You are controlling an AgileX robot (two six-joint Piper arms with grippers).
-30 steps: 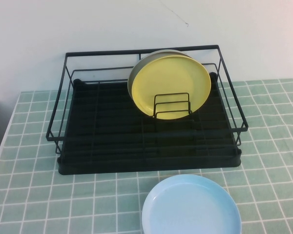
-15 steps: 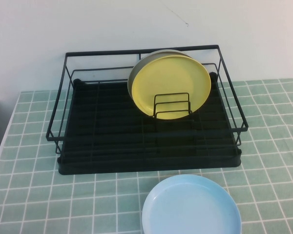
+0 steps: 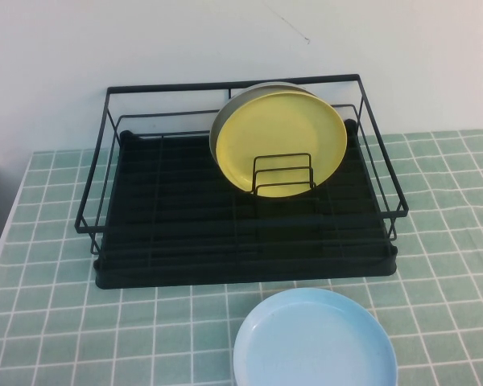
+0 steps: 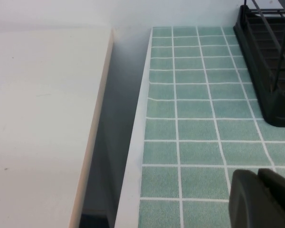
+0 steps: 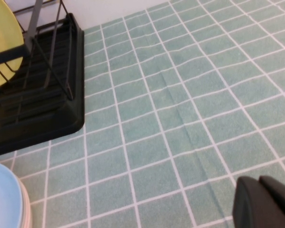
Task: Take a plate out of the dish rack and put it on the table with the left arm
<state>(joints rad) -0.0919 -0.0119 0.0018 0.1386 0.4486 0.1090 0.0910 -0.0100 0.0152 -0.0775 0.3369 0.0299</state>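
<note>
The sky-blue plate (image 3: 315,342) lies flat on the green tiled table (image 3: 56,322), in front of the dish rack (image 3: 241,233); its edge also shows in the right wrist view (image 5: 2,192). No gripper touches it. The black wire rack holds a yellow plate (image 3: 280,137) upright in its small wire holder, with a paler plate (image 3: 225,112) behind it. My left gripper (image 4: 259,176) is shut and empty, low over the tiles near the table's left edge, beside the rack's corner (image 4: 270,71). My right gripper (image 5: 260,181) is shut and empty over bare tiles to the right of the rack (image 5: 38,99). Neither arm shows in the high view.
The table's white left edge (image 4: 135,156) borders a dark gap and a pale cream surface (image 4: 42,118). A white wall stands right behind the rack. Open tiles lie left and right of the blue plate.
</note>
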